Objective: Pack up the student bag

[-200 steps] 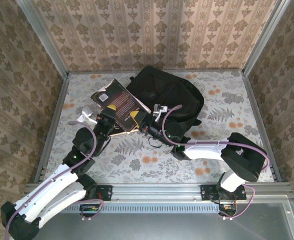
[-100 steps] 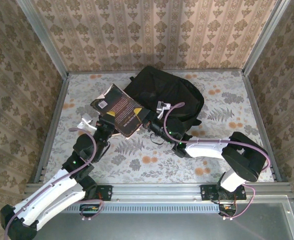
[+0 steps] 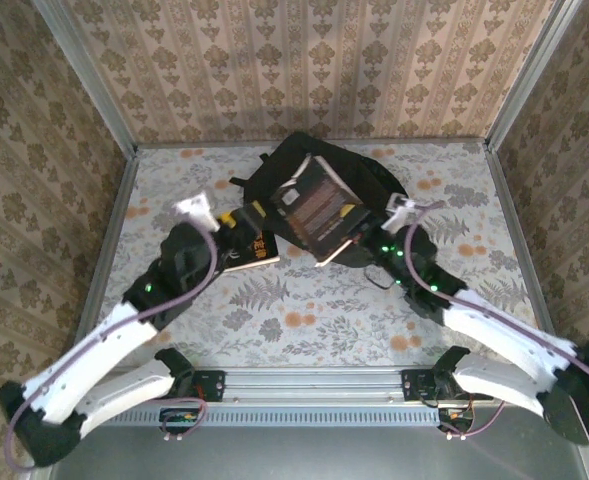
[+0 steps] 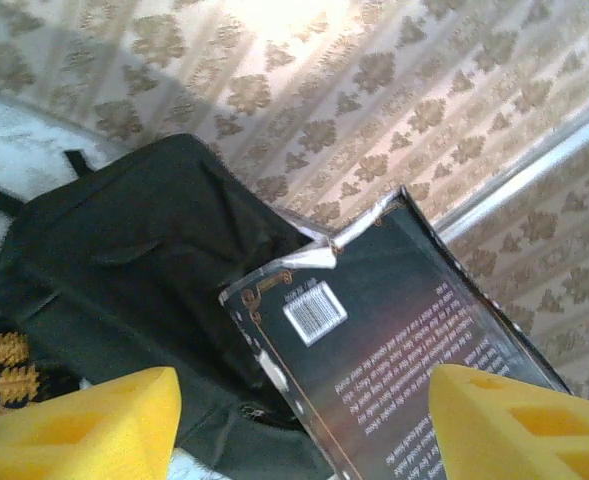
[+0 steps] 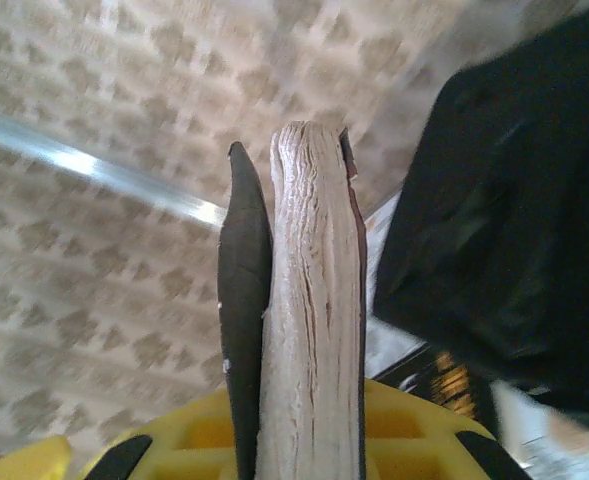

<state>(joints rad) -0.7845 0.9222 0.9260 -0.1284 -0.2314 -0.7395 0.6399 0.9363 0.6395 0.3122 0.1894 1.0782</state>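
black student bag (image 4: 124, 270), dark book (image 3: 319, 205), floral table (image 3: 304, 320)

We see twin arms, the left arm (image 3: 104, 345) and the right arm (image 3: 494, 335): glossy white shells between black joints, each trailing a thin purple cable (image 3: 9, 450) (small green lights (image 3: 150, 288) glow on the housings). The left end effector (image 4: 304, 400) has bright yellow fingers (image 4: 74, 425) with moulded recesses.

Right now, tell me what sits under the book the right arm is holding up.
The student bag lies under the raised book, its black fabric showing around the book's edges. The book covers the bag's middle, so whether it is zipped open there cannot be seen.
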